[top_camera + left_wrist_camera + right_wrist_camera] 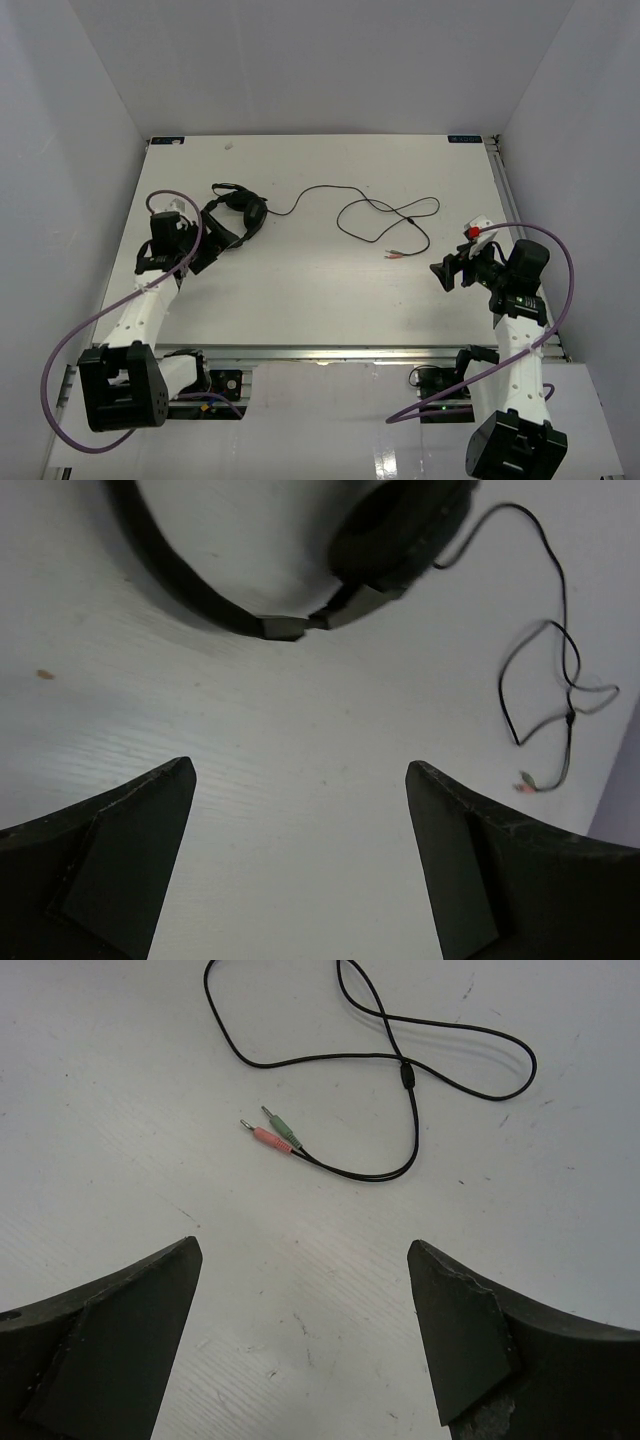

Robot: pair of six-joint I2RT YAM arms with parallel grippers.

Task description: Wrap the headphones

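Note:
The black headphones (240,208) lie on the white table (300,300) at the back left. Their thin cable (385,212) runs right in loose loops and ends in the red and green plugs (396,256). My left gripper (205,245) is open just short of the headband, with nothing between its fingers. In the left wrist view the headband (180,580) and one earcup (400,530) lie ahead of that gripper (300,768). My right gripper (450,268) stands open to the right of the plugs. The right wrist view has the plugs (270,1132) and cable (405,1075) ahead of it (305,1245).
Thick purple robot cables (60,350) arc beside each arm. White walls close in the table on the left, back and right. A metal rail (330,352) runs along the near edge.

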